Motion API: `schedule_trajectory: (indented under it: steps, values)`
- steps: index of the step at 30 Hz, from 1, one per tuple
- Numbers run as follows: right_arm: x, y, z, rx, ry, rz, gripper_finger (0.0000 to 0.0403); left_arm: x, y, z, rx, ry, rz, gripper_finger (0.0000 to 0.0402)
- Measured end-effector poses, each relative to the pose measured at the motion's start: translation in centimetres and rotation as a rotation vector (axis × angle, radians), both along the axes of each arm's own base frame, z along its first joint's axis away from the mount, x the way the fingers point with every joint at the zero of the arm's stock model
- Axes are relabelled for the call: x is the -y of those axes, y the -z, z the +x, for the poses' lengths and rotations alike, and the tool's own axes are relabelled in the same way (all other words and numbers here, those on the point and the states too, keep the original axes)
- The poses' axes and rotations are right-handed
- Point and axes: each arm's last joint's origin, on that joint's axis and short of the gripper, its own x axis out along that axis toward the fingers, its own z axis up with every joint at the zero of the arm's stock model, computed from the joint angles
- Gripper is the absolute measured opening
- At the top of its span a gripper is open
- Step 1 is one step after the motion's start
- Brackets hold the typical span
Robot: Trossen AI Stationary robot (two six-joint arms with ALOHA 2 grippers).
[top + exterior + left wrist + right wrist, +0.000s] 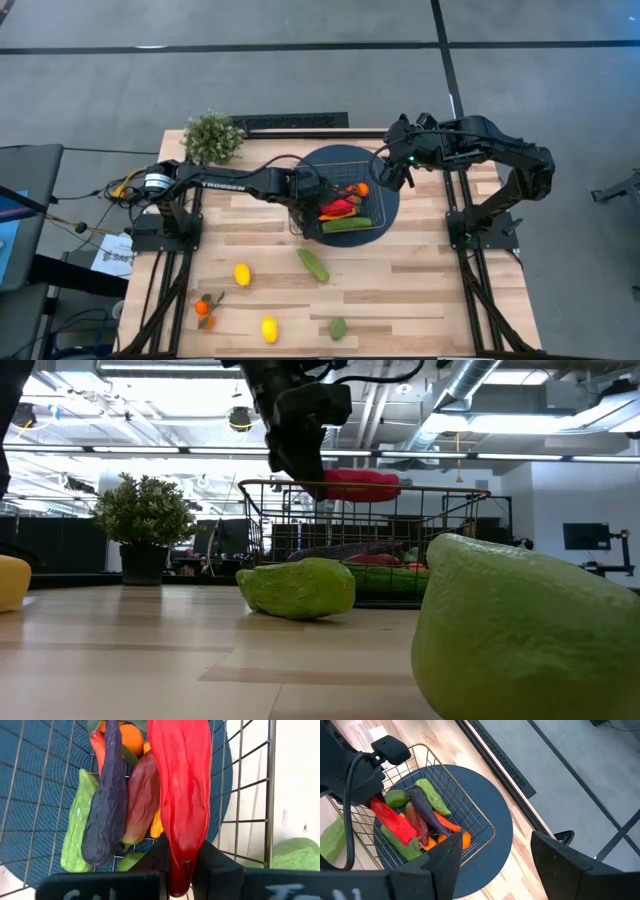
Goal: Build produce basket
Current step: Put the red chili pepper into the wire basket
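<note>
Wooden table (420,290), left gripper (182,870) gripping red pepper (182,795) (over basket (475,817))

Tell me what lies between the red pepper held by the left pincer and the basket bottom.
In the left wrist view, the left pincer holds the red pepper over the basket; a purple eggplant and a dark red pepper lie beneath.
</note>
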Motion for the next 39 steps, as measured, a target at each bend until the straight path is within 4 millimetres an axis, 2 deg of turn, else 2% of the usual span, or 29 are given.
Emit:
schedule_trajectory:
  steps: [7,14,22,30,39]
  values:
    - [0.0,0.0,0.0,-0.003,-0.004,-0.002,0.0255,-1.1,0.0,-0.1,0.001,-0.001,-0.001,0.0012]
    - [0.0,0.0,0.0,-0.004,-0.005,-0.002,0.0255,-1.9,1.7,-0.3,0.011,-0.022,-0.016,0.0011]
    - [0.0,0.0,0.0,-0.004,-0.006,-0.002,0.0255,-2.1,2.0,-0.3,-0.001,0.009,0.009,0.0011]
    - [0.0,0.0,0.0,-0.005,-0.007,-0.002,0.0255,-2.0,4.6,0.6,-0.067,0.030,-0.030,0.0011]
    - [0.0,0.0,0.0,-0.004,-0.008,-0.001,0.0255,-1.9,5.0,1.0,-0.070,0.030,-0.037,0.0015]
